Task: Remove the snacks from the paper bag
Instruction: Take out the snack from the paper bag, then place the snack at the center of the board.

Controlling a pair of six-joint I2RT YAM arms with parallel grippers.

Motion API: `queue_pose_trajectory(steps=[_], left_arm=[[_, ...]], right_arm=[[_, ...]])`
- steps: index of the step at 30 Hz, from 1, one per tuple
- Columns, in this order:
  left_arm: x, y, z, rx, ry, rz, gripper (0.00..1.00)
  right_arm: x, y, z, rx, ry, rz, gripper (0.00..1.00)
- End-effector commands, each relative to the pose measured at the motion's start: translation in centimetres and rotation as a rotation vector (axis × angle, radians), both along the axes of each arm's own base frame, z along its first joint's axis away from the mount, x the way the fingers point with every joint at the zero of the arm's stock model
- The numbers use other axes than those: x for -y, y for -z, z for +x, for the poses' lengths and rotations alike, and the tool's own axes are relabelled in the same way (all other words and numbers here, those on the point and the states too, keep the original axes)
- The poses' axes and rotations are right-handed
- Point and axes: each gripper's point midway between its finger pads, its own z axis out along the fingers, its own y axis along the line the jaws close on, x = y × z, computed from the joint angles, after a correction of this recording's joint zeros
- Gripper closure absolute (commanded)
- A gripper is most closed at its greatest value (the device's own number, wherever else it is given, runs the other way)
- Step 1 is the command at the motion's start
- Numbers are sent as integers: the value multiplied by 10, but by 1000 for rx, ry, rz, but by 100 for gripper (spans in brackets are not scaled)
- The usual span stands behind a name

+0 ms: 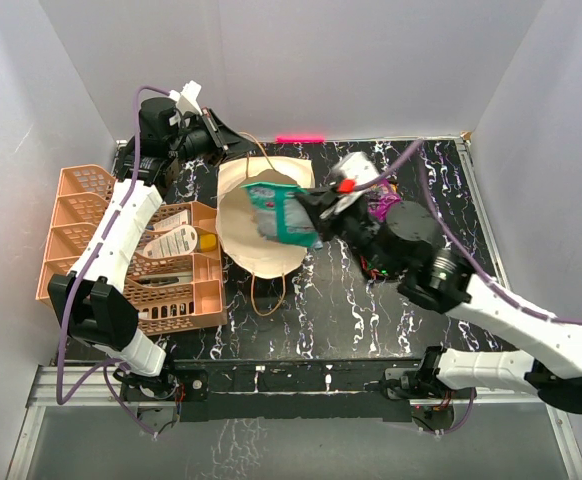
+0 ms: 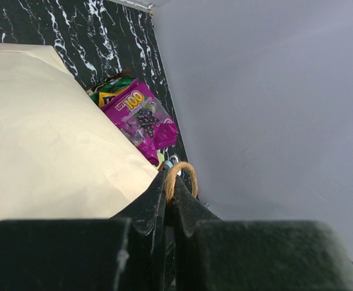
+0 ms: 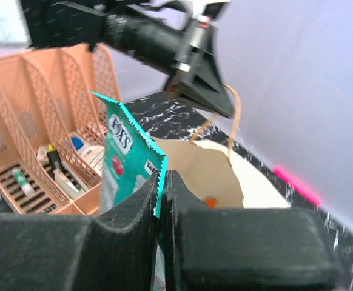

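Note:
The cream paper bag [image 1: 246,235] lies open at the table's middle and also shows in the left wrist view [image 2: 43,139] and the right wrist view [image 3: 237,182]. My left gripper [image 1: 229,148] is shut on the bag's far looped handle [image 2: 180,173]. My right gripper [image 1: 309,215] is shut on a teal snack packet [image 1: 276,212], holding it by its edge above the bag's mouth [image 3: 125,154]. A magenta-purple packet [image 2: 141,118] and a yellow-green one [image 2: 111,94] lie on the table right of the bag. Something small and orange [image 3: 210,201] sits inside the bag.
An orange mesh basket [image 1: 91,215] with white tubes and bottles stands left of the bag, under my left arm. The bag's near handle [image 1: 268,295] lies loose on the black marbled table [image 1: 341,320]. Grey walls close in at the back and sides.

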Motion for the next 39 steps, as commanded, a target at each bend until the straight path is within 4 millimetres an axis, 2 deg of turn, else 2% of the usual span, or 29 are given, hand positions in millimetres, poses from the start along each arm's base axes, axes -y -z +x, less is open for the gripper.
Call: queue_pose_trajectory(steps=[1,5,8,10,12,16,20,22,25,27,30,32,34,37,38,39], left_arm=[[-4,-15,-3,56,-3,27,100],[-7,-12,-5,56,-12,52,100],[-7,-9,-5,54,-17,54,100],[-8,-7,-4,48,-19,56,100],[-7,-7,-2,45,-19,54,100],[-6,-6,-2,42,-19,51,100],[-8,-9,-4,43,-22,54,100],[-8,-10,-5,44,-23,59,100],[-9,-12,-4,47,-24,60,100],[-8,-12,-4,48,-22,59,100],[-8,-13,-4,50,-20,57,100],[-7,-13,-4,51,-17,59,100],[-8,-12,-5,47,-16,60,100],[-7,-9,-6,46,-10,60,100],[-7,-8,-6,46,-11,60,100],[-7,-7,-6,43,-12,58,100]], right_arm=[[77,-6,12,-181,327,226,92],[124,28,19,-255,569,201,93],[150,59,24,-271,732,123,93],[158,77,29,-272,802,69,93],[156,87,42,-288,796,45,93],[147,80,93,-359,648,161,92],[131,44,136,-378,516,285,93],[131,29,159,-388,487,348,93],[144,15,192,-435,448,470,93],[160,16,210,-472,425,557,92],[178,33,230,-557,382,653,92],[189,46,238,-591,363,704,92],[209,77,245,-630,429,739,93],[250,151,246,-742,557,768,92],[260,189,242,-791,614,751,92],[269,216,239,-824,656,727,92]])
